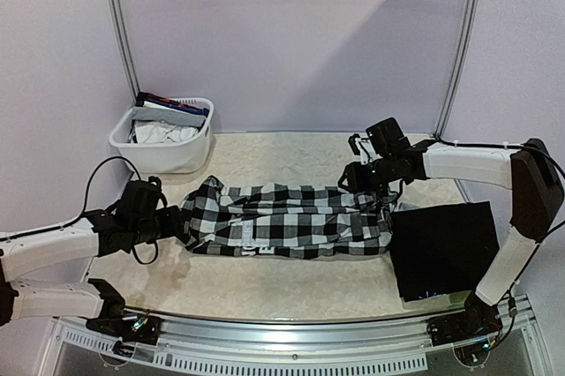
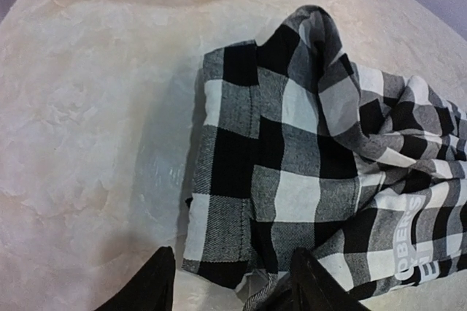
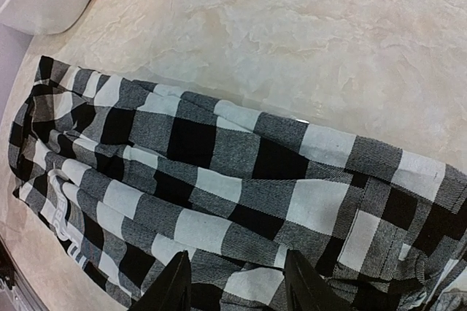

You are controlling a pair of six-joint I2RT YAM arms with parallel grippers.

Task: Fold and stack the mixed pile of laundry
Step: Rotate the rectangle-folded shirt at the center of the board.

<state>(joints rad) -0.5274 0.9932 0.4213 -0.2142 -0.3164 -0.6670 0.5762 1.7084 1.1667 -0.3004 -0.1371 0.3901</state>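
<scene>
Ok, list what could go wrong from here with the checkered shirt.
The checkered shirt is bunched and humped at its left end, so another fold would likely trap wrinkles.
The left end effector and right end effector stand open over the cloth; pulling away could snag it and undo the fold.
The folded black garment lies close beside the shirt's right end and could get dragged askew.

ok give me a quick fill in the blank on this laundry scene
1. The garment spread on the table has a black-and-white ___ pattern.
2. The white basket stands at the table's far ___ corner.
3. The black piece lies on the garment's ___ side.
4. The jaws of the left gripper and right gripper both stand ___.
Missing words: checkered; left; right; open
</scene>
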